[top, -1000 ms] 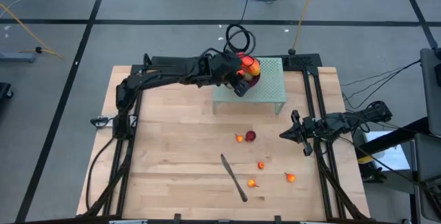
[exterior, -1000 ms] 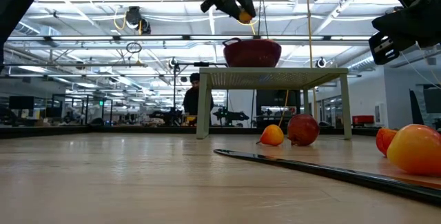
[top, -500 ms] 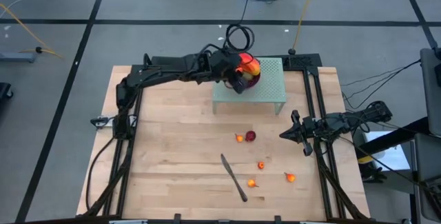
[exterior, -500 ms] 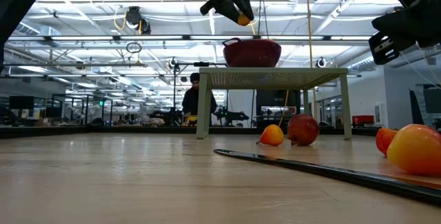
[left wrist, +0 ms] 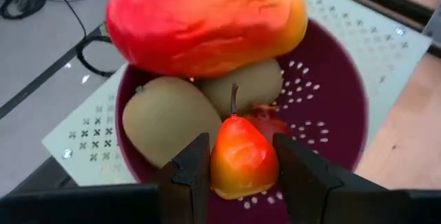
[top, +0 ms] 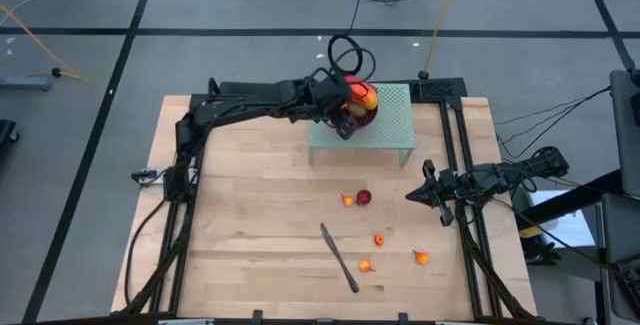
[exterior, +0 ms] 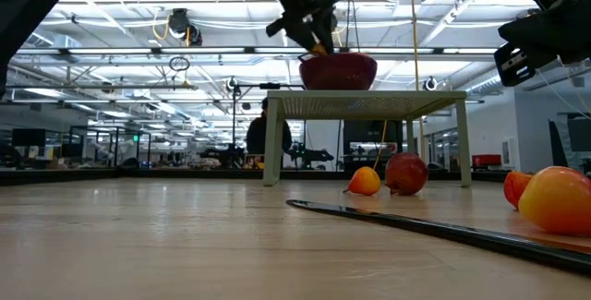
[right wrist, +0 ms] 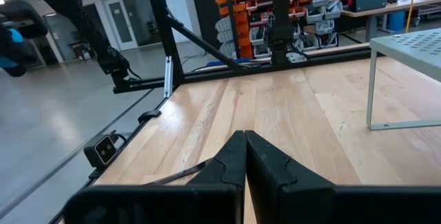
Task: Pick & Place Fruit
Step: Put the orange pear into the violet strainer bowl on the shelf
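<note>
Between the fingers (left wrist: 190,176) of the left hand (left wrist: 241,176): a small orange-red fruit (left wrist: 242,156), stem up, clamped narrowly at its flanks and poised over the purple perforated bowl (left wrist: 331,107). Just beyond the hand, inside the bowl: a red-yellow mango (left wrist: 207,24) lying across two brownish-green kiwis (left wrist: 165,120), with a dark red piece partly hidden directly below the held fruit. Beneath the bowl: a pale perforated stand (top: 390,130) at the far end of the desk (top: 250,225). Well apart from this hand, loose on the desk: a dark red fruit (top: 364,197) touching or nearly touching one tiny orange-red piece (top: 347,201), three more tiny pieces (top: 379,240) near the knife (top: 340,258). Right hand (top: 412,196): fully closed, empty, parked raised at the desk's right side. Judged step: release into the bowl. Judged risks: a drop onto the rounded heap, followed by a roll over the rim and off the stand; a fingertip brushing the mango on retreat, tipping it out; a nudge shifting the bowl toward the stand's edge.
</note>
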Motion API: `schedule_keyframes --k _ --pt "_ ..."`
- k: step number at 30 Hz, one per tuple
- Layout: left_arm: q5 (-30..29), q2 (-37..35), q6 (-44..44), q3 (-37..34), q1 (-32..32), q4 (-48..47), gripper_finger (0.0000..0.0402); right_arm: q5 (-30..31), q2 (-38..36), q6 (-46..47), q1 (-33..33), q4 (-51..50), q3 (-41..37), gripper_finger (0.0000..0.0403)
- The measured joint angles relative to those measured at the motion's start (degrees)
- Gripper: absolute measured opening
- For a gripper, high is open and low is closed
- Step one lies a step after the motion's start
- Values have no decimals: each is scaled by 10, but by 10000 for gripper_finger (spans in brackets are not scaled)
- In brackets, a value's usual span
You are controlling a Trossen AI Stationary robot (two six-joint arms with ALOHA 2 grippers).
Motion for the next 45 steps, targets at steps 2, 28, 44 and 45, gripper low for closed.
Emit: schedule_keyframes --k 2,28,44,45 --pt "0 4 0 0 0 18 136 0 0 0 0 0 0 0" --pt "5 25 50 0 -10 21 136 0 0 0 0 0 0 0" --pt "0 25 73 0 -9 21 138 0 0 0 0 0 0 0" --pt "0 25 73 0 -9 21 141 0 0 0 0 0 0 0"
